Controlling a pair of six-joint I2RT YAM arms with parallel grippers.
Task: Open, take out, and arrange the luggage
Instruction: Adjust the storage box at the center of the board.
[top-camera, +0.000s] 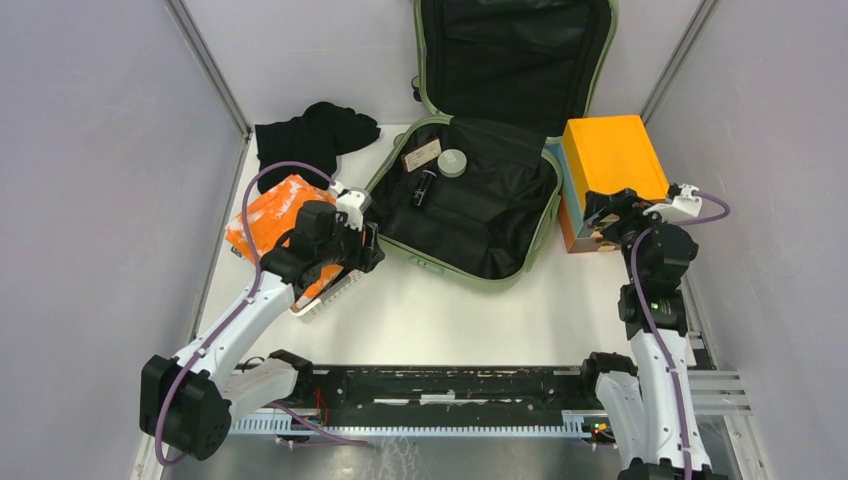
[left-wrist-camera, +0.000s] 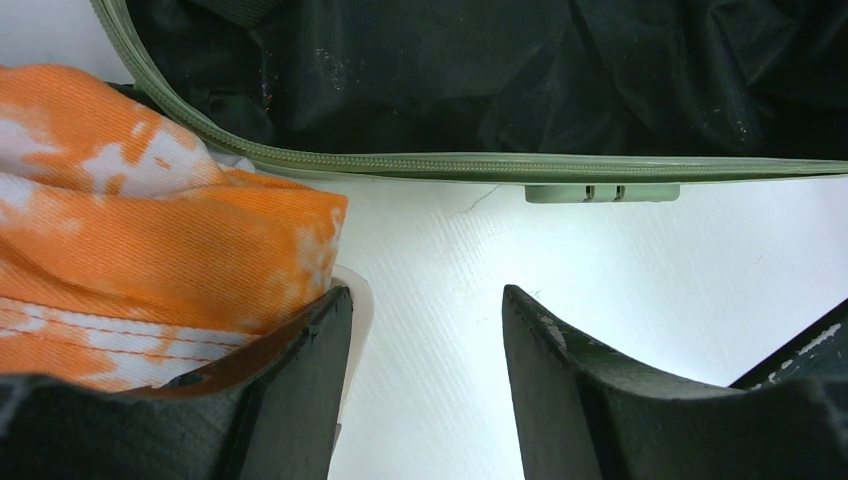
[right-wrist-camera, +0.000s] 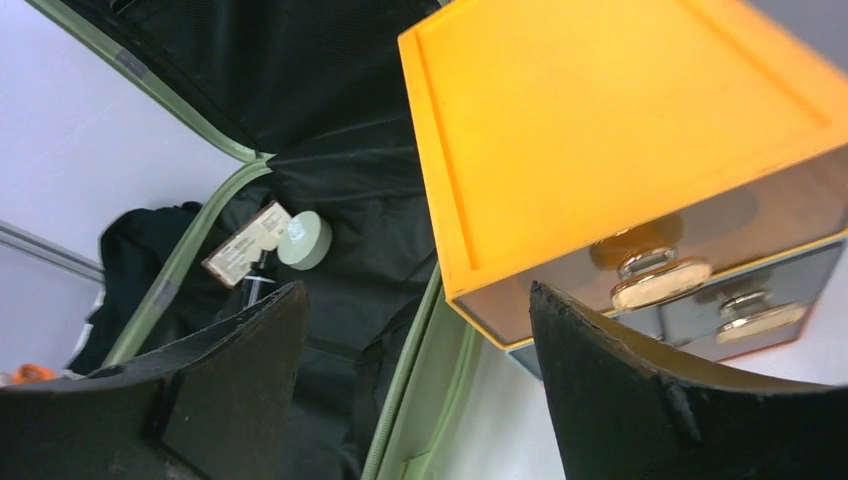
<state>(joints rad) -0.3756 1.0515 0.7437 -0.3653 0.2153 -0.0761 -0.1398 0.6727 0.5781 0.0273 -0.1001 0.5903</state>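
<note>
The luggage (top-camera: 470, 200), a sage-green suitcase with black lining, lies open at the back middle, its lid leaning on the rear wall. A small card (top-camera: 420, 155), a round pale tin (top-camera: 452, 162) and a black tube (top-camera: 424, 187) lie inside it. My left gripper (top-camera: 368, 252) (left-wrist-camera: 425, 300) is open and empty over bare table, just in front of the suitcase's zip edge (left-wrist-camera: 400, 162). Its left finger (left-wrist-camera: 310, 380) is above the basket rim (left-wrist-camera: 358, 300). My right gripper (top-camera: 605, 220) (right-wrist-camera: 420, 300) is open and empty at the front of the orange box (right-wrist-camera: 600, 130).
A white basket (top-camera: 325, 300) holding orange tie-dye cloth (top-camera: 275, 215) (left-wrist-camera: 150, 230) stands at the left. Black clothing (top-camera: 315, 135) lies at the back left. The orange and light-blue box (top-camera: 612, 155) with gold drawer knobs (right-wrist-camera: 660, 275) stands right of the suitcase. Grey walls enclose the table.
</note>
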